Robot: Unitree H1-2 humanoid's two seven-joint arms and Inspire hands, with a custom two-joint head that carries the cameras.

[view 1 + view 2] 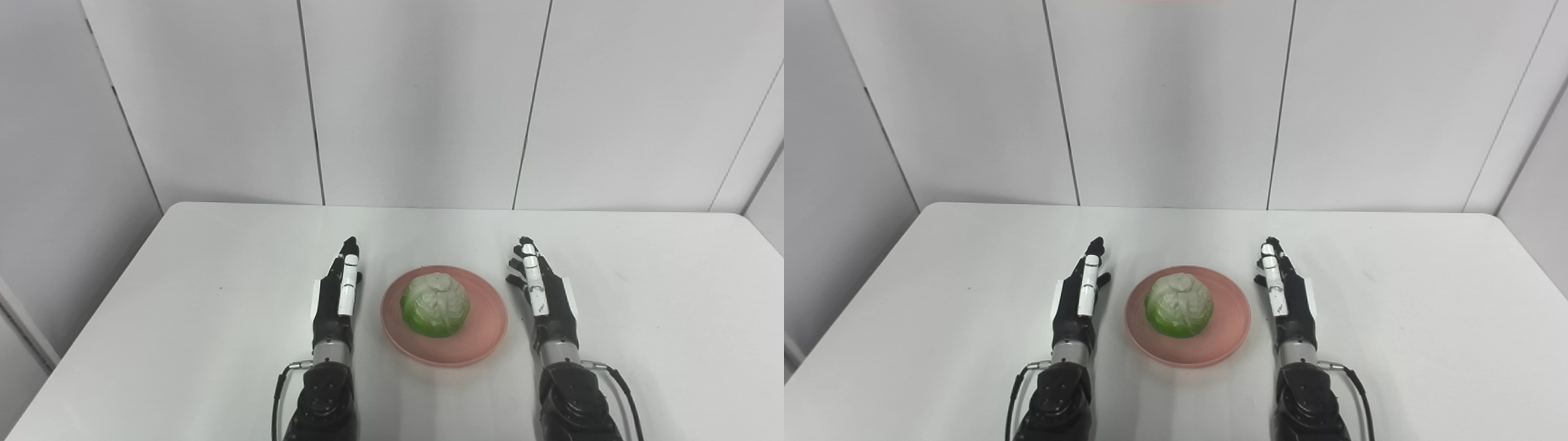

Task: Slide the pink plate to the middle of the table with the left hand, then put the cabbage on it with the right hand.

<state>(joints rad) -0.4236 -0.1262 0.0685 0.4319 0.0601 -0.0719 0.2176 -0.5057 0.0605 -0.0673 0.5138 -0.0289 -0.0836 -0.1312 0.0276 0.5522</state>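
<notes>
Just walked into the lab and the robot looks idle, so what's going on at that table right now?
Nothing is being handled at this moment. A green and white cabbage sits on a round pink plate near the middle of the white table. The left robot hand and the right robot hand are open, fingers extended, one on each side of the plate and apart from it. Judging by how things lie, the job looks done.

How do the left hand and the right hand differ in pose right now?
The left hand lies left of the pink plate, its fingers close together; the right hand lies on the plate's right, fingers more spread. Both are open, empty, off the plate, pointing away from the robot. The cabbage sits on the plate.
</notes>
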